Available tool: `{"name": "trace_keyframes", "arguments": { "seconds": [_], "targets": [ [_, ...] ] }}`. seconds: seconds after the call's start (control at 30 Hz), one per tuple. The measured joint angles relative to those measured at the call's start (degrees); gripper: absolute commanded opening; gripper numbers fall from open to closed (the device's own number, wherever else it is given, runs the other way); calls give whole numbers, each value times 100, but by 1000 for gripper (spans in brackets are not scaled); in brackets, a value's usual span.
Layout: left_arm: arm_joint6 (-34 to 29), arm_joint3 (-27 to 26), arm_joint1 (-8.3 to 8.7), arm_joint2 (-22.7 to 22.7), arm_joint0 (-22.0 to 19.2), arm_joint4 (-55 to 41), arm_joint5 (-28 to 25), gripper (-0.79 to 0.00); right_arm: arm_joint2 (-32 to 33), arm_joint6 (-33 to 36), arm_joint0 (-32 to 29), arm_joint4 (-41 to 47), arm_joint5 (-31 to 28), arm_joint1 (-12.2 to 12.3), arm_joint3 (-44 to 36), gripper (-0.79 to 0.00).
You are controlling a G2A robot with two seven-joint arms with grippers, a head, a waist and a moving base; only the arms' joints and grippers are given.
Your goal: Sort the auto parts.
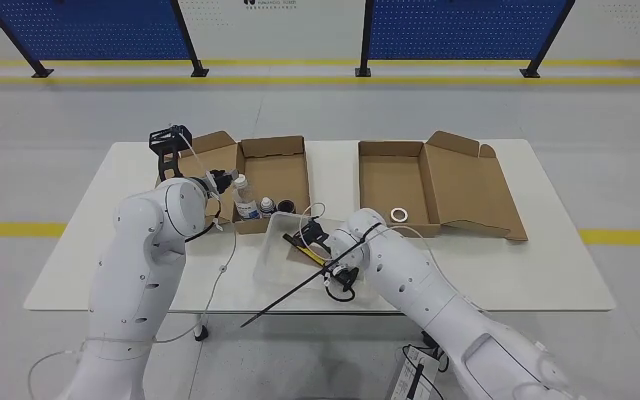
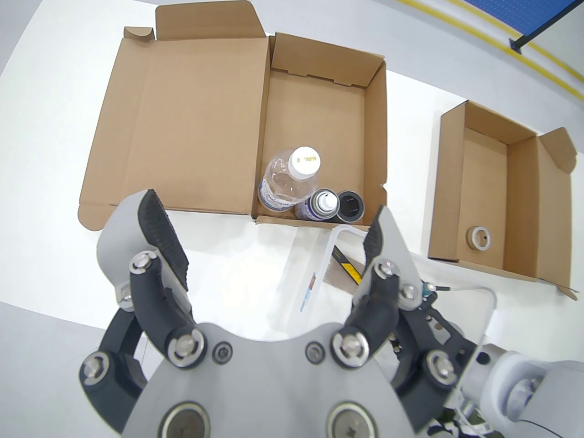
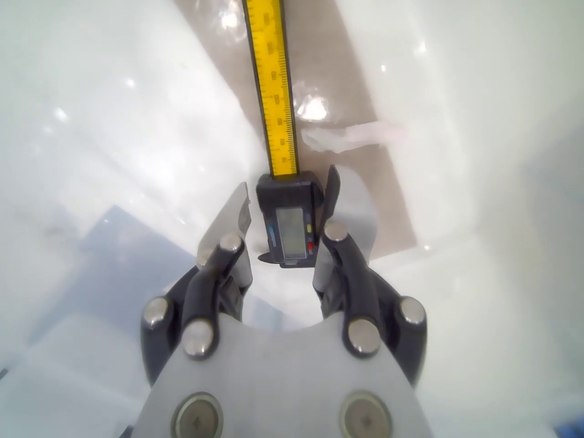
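White tabletop (image 1: 560,270) carries two open brown cardboard boxes, and between them, at my side, stands a clear plastic bin (image 2: 310,248).

My right gripper (image 3: 288,182) is down inside this bin, over the black digital caliper with the yellow scale (image 3: 269,70). Its fingers stand narrowly apart on both sides of the caliper's black display head. One finger seems to touch the head and the other has a thin gap, so I judge it holds nothing yet.

My left gripper (image 2: 263,202) hangs wide open and empty above the table, near the front edge of the left cardboard box (image 2: 319,106).

To do this pick well, I should close evenly on the black head, not on the thin scale, so the long bar does not swing. Then I should lift straight up, because the bar is long and the bin walls are near. It may catch on the rim.

In the left box stand a clear plastic bottle with a white cap (image 2: 292,175), a small spray can (image 2: 321,202) and a black round container (image 2: 350,206). The right cardboard box (image 2: 483,175) holds a small white ring (image 2: 480,237).

A pointed measuring jaw of the caliper shows between my fingers, and the far end of the scale is cut off. A small pale translucent piece (image 3: 351,136) lies beside the scale; I cannot tell what it is.
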Motion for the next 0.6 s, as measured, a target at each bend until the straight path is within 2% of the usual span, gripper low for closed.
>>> {"name": "trace_keyframes", "arguments": {
  "seconds": [0.1, 0.17, 0.2, 0.23, 0.6],
  "targets": [
    [0, 0, 0, 0, 0, 0, 0, 0, 9, -13, 8, 38, -18, -9, 33, -523],
    [0, 0, 0, 0, 0, 0, 0, 0, 17, -22, 12, 62, -34, -13, 51, -622],
    [0, 0, 0, 0, 0, 0, 0, 0, 23, -26, 14, 72, -42, -14, 60, -745],
    [0, 0, 0, 0, 0, 0, 0, 0, 29, -28, 17, 84, -53, -15, 72, -785],
    [0, 0, 0, 0, 0, 0, 0, 0, 142, -1, 11, 140, -60, 8, -127, -785]
  ]
}}
